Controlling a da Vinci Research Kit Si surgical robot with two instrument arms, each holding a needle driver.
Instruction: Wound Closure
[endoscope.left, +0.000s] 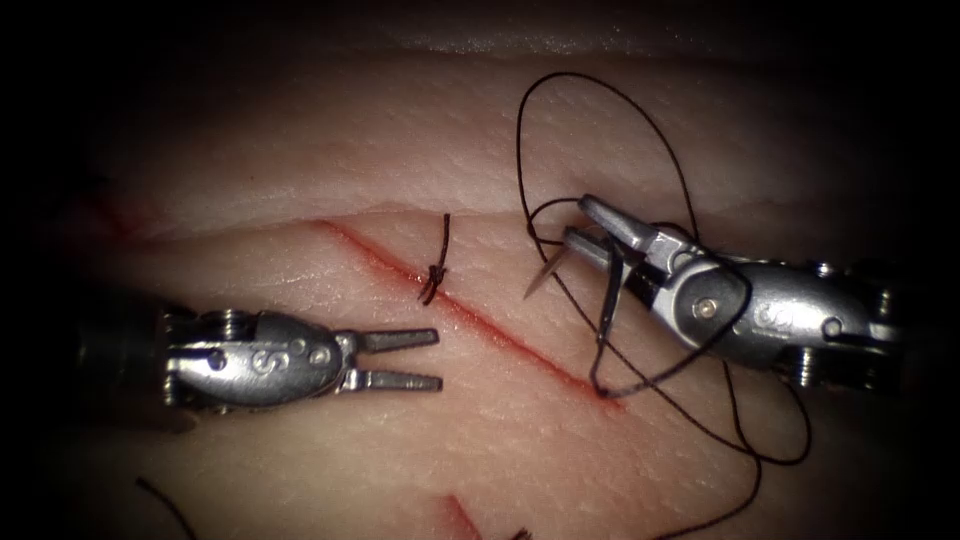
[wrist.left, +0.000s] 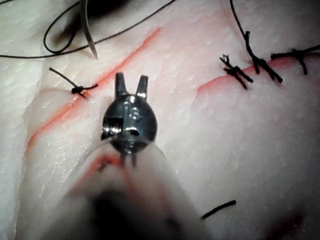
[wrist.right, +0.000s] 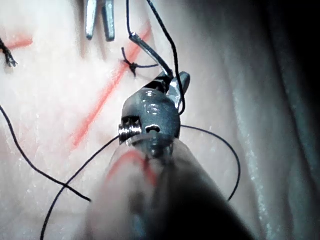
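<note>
On my left, the left tool (endoscope.left: 415, 360) lies low over the tissue (endoscope.left: 300, 150) with its jaws spread and nothing between them, a bare stretch of tissue around its tips. Its body carries a stamped mark that reads like an "S". Just past its tips the cut (endoscope.left: 480, 320) runs as a red line slanting down to the right, with a tied knot (endoscope.left: 435, 272) sitting on it, short thread tails standing up. I see that same knot (wrist.left: 77, 90) from the left wrist camera, beside more finished stitches (wrist.left: 260, 62) on another red line.

Right of the cut, the right tool (endoscope.left: 580, 225) pinches the needle (endoscope.left: 545, 272) near its pointed end; the point sticks out down-left, free of the tissue, the rest curving down to the cut. The thread (endoscope.left: 600, 100) loops wide above and below this tool, crowding that side, and hangs over the cut at its lower end.
</note>
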